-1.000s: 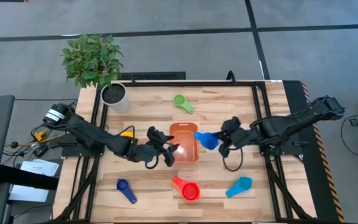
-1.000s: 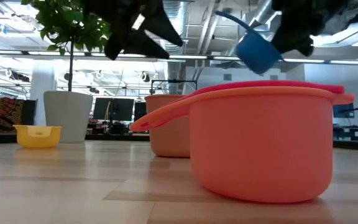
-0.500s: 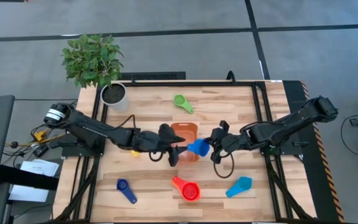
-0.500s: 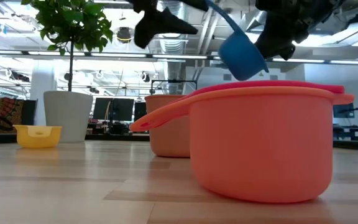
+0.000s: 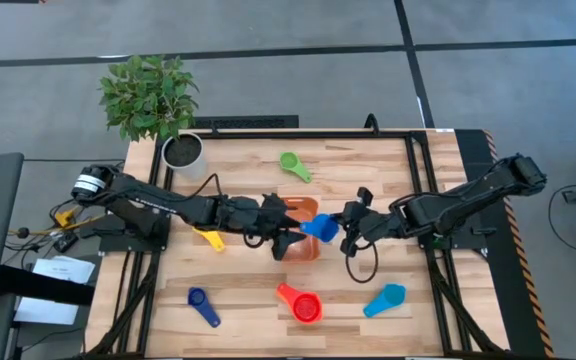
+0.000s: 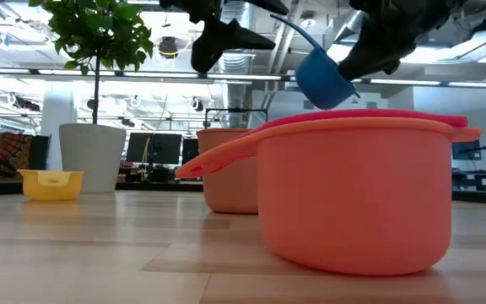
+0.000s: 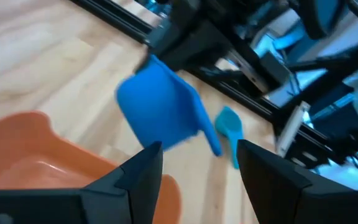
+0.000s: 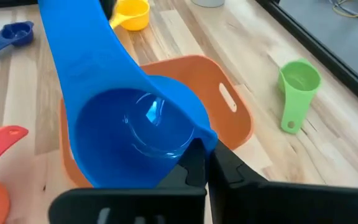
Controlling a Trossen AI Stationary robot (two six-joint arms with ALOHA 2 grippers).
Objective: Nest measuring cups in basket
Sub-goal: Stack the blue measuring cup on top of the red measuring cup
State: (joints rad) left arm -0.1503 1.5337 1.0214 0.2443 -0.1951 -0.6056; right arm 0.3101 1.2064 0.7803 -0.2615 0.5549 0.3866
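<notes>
one blue cup (image 5: 319, 228) is in play: your right gripper (image 5: 348, 222) is pinched tight on the rim of its bowl, bowl hanging high over the orange basket (image 5: 290, 208), at the basket's edge nearest the right arm. in the right wrist view the cup (image 8: 135, 134) sits bowl-up directly above the basket floor (image 8: 229, 118), its handle held out for the left gripper to take.

left gripper (image 5: 286, 242) hovers over the basket too, on the side away from the right arm, jaws spread wide w/ nothing in them. from its wrist view the cup (image 7: 160, 112) hangs just beyond its fingers (image 7: 138, 171), close but apart.

handling, my read: these scoops are light, stiff plastic, smooth and prob a bit slippery. not fragile, so a short drop won't hurt, but a light cup will likely bounce or tip if let go from high up. the handle is the place to hold: flat, thin, gives the pads two parallel faces. gripping the round bowl would likely squirt it out.

others, all rel. to the basket: green cup (image 5: 290, 163) beyond it toward the plant pot (image 5: 184, 153) side of the table, yellow (image 5: 208, 238) near it on the left-arm side, red (image 5: 299, 300) in front, small dark blue (image 5: 200, 301) front and well off on the left-arm side, light blue (image 5: 384, 298) front on the right-arm side. none nested yet; the basket looks empty.
</notes>
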